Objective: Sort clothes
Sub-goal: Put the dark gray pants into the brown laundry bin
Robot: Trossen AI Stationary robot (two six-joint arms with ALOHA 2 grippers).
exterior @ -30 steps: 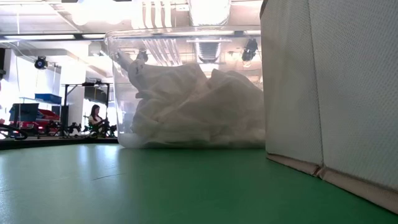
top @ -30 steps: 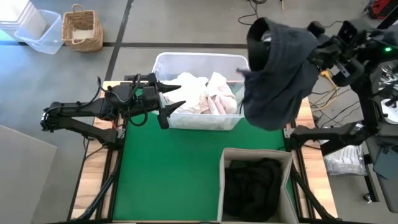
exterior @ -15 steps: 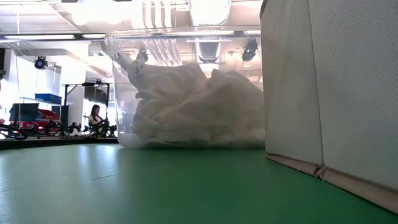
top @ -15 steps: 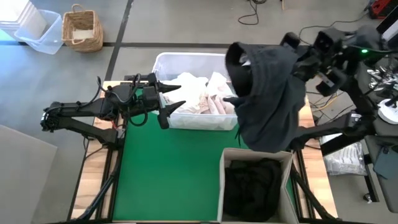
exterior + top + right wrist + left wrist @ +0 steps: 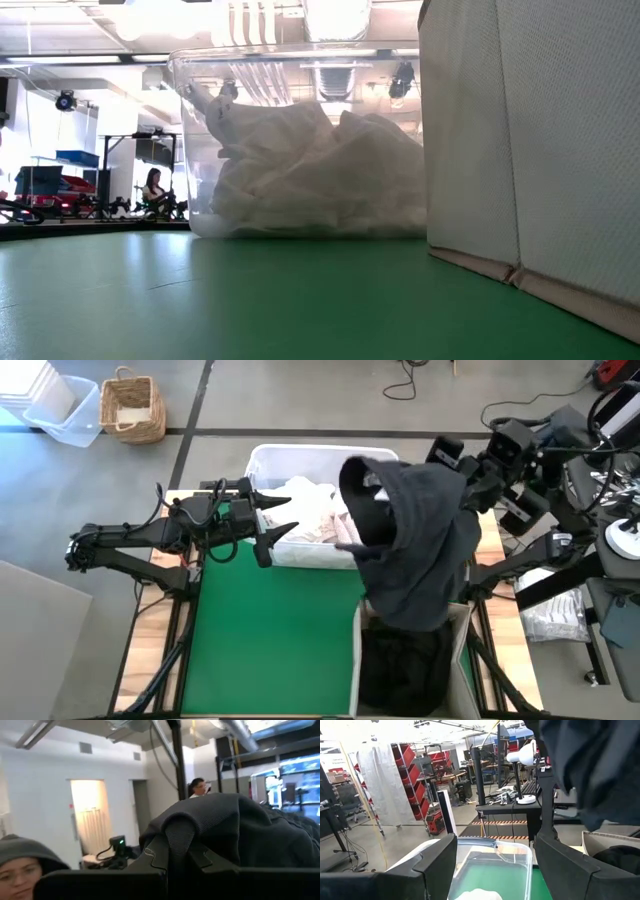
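You had the right gripper (image 5: pixel 455 470) raised high over the table's right side, jaws closed on a fold of the charcoal garment (image 5: pixel 415 540); the right wrist view showed the dark knit bunched up between the fingers (image 5: pixel 172 855), so the hold looked firm. The garment hung in a long drape, its upper bulk covering the right end of the clear tub (image 5: pixel 262 458) and its lower hem reaching down over the back rim of the beige box (image 5: pixel 359 622). That height made sense to me: a limp piece this long needs lifting well clear so the hem passes over the box wall instead of snagging on it. Dark clothes (image 5: pixel 400 660) already lay piled inside the box, so I judged this piece was headed there too, darks to the box. The pale clothes (image 5: pixel 315 515), white and pinkish, sat heaped in the tub, filling most of its floor in the low view. Your left gripper (image 5: pixel 278 517) waited at the tub's left end, fingers spread apart with nothing between them, tips just at the tub wall and pointed toward the pale heap. Parked there it kept out of the drape's way. A person sat in the room far behind the table, well apart from the arms. The drop was not yet made; most of the cloth was not yet over the box opening.
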